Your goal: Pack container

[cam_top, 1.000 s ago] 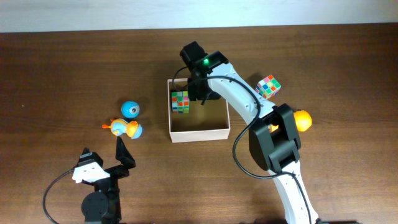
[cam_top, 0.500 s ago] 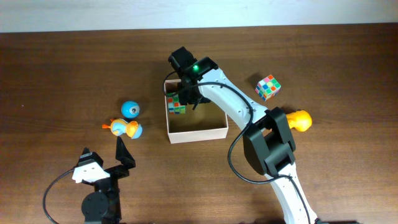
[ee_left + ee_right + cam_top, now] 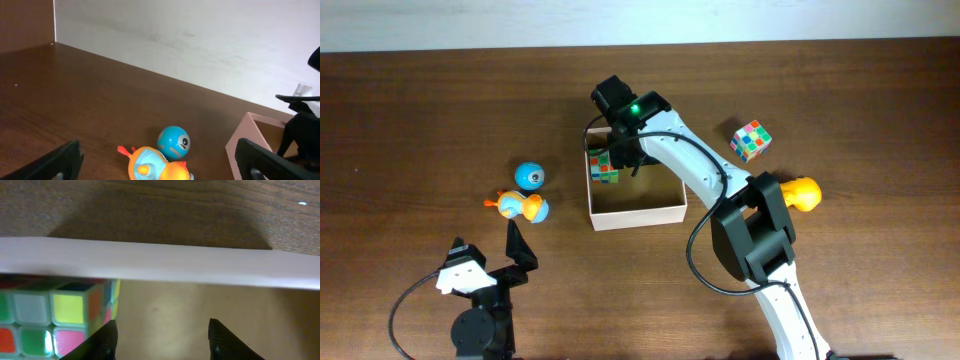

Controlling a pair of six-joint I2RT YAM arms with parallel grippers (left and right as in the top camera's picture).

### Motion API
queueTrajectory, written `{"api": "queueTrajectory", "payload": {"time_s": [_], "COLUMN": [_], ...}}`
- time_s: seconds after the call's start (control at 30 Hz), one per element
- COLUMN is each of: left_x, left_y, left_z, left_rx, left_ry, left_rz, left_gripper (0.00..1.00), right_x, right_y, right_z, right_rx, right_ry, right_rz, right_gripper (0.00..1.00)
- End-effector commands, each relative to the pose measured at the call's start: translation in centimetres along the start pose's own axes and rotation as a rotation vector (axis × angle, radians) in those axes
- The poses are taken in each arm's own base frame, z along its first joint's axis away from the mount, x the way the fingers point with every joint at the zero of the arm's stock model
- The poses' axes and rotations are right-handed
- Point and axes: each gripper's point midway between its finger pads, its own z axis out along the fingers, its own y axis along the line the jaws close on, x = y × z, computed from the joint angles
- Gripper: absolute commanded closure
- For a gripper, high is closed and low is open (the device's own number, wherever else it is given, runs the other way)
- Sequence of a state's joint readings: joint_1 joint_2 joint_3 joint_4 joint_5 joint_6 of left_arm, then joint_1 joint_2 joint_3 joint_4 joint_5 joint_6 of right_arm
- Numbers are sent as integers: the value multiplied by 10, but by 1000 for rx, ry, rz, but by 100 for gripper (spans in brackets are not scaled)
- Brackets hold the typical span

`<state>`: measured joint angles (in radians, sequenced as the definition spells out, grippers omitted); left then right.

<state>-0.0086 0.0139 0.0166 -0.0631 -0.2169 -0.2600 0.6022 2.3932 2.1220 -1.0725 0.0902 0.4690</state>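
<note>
The container sits near the middle of the desk, a little toward the far edge, with its tan floor mostly bare. A colour cube lies inside it, tucked into the far-left corner against the white wall.

The right pincer hangs low over that same corner. It is released: its two dark fingertips stand apart with only cardboard floor between them. The cube shows just to the outer side of one tip. Whether it touches that tip cannot be told.

A second colour cube rests on the desk toward the right edge, well apart from the container. Nearer the front from it is a yellow-orange toy, partly hidden by the right arm.

Toward the left edge lie a blue ball and, just beside it, an orange and blue duck toy.

The left pincer sits near the front-left corner, spread wide and gripping nothing.
</note>
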Motion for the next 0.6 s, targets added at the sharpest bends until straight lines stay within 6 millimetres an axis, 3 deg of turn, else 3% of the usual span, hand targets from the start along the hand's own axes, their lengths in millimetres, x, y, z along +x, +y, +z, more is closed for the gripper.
{"api": "queueTrajectory", "payload": {"time_s": [0.0,0.27,0.57], "left_x": [0,0,0], "left_y": [3,3,3], "left_z": [0,0,0], "left_rx": [-11,-11,-11], "left_ry": [-6,-6,-6], "left_rz": [14,14,14], "left_gripper": [1,1,1], "right_x": [-3,-6,-9], "right_y": [-15,-45,-59], "right_z": [-2,-1,0], "right_rx": [37,65,75], "right_ry": [-6,28,32], "right_rz": [7,58,131], "right_gripper": [47,47,47]}}
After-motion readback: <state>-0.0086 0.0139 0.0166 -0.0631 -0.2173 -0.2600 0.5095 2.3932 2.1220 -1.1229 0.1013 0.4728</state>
